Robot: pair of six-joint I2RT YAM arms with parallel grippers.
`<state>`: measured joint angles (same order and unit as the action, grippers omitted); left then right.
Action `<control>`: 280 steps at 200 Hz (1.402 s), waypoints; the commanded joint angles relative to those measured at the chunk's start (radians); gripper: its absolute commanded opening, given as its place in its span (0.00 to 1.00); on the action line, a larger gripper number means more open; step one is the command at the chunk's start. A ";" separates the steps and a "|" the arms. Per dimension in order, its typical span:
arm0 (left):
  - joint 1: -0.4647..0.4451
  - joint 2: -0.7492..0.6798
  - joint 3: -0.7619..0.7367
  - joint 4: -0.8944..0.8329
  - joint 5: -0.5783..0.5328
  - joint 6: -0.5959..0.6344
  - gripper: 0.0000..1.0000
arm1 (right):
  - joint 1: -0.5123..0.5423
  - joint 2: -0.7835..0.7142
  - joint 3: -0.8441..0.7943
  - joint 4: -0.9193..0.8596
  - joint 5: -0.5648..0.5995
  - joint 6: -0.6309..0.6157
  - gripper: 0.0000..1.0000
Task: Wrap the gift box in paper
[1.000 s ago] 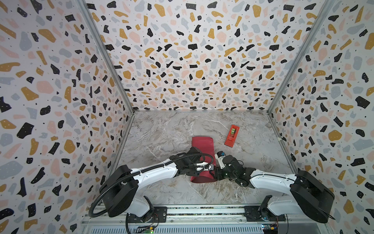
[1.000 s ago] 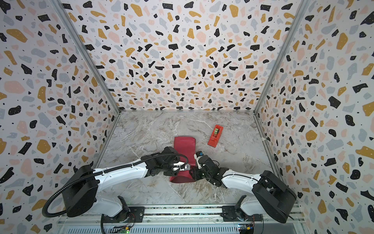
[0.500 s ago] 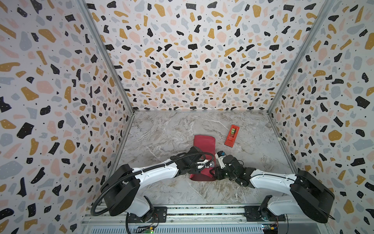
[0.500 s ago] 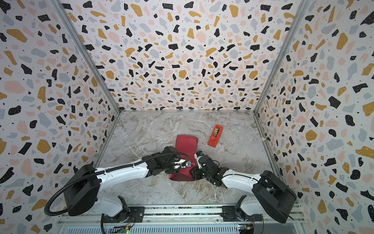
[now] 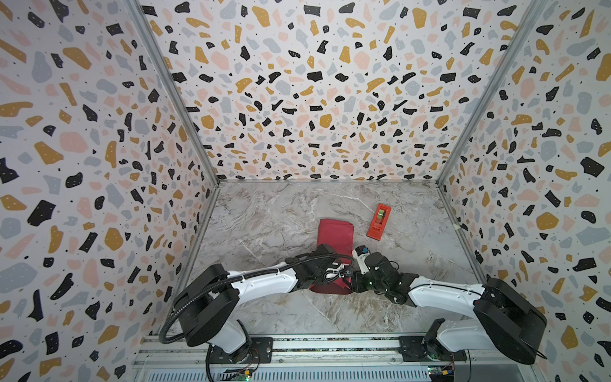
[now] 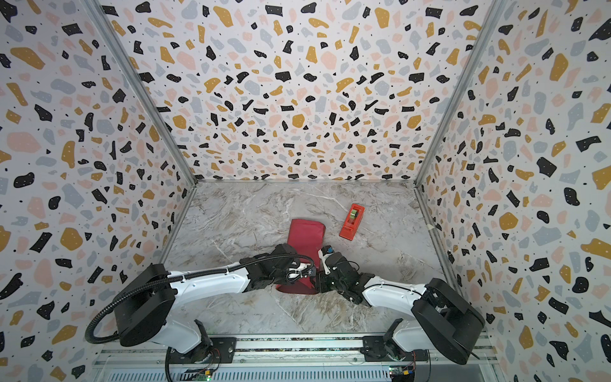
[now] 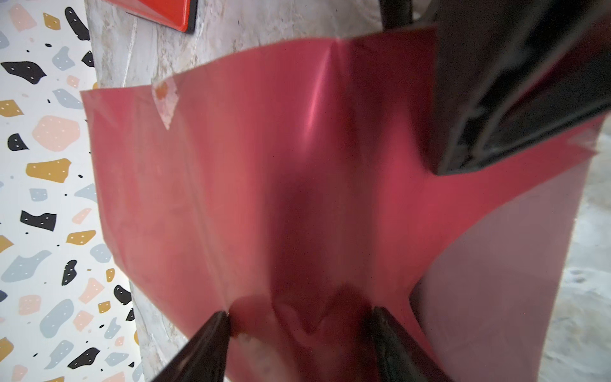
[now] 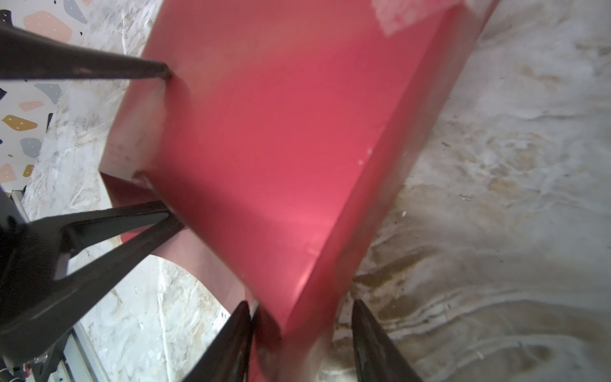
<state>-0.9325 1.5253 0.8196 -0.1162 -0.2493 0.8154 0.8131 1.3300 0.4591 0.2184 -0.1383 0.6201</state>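
Marble tabletop [image 5: 281, 215], left fingers [image 7: 205, 347] clamped across the red paper [image 7: 264, 165], right fingers [image 8: 231, 340] astride its corner, grip unclear.

Paper [image 5: 334, 231]: glossy crimson red outside, duller maroon-pink on the turned-out underside. Tape dispenser [image 5: 379, 222]: red-orange; bench [image 5: 281, 215]: grey-white marble veining with tan streaks. Walls [image 5: 314, 99]: white terrazzo print with black, mustard, pink and grey-blue flecks; left arm [image 5: 264, 284] and right arm [image 5: 443, 294]: white shells, black joints.

Robot lab cell: terrazzo-print walls [image 5: 314, 99], marble-look tabletop [image 5: 281, 211], arms [image 5: 264, 282] on rail [image 5: 330, 345].
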 commanded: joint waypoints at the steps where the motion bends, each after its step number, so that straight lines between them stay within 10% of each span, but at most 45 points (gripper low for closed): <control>1: -0.006 0.025 -0.027 0.017 -0.017 0.002 0.68 | -0.005 -0.011 -0.005 0.021 0.000 0.013 0.50; 216: -0.026 -0.018 -0.018 0.037 0.103 -0.121 0.84 | 0.063 0.056 -0.042 0.098 0.226 0.144 0.36; 280: -0.020 -0.265 -0.096 0.070 0.090 -0.434 0.91 | 0.066 0.056 -0.036 0.099 0.232 0.141 0.35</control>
<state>-0.9531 1.3590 0.7685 -0.0811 -0.1547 0.5827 0.8753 1.3872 0.4202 0.3222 0.0692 0.7593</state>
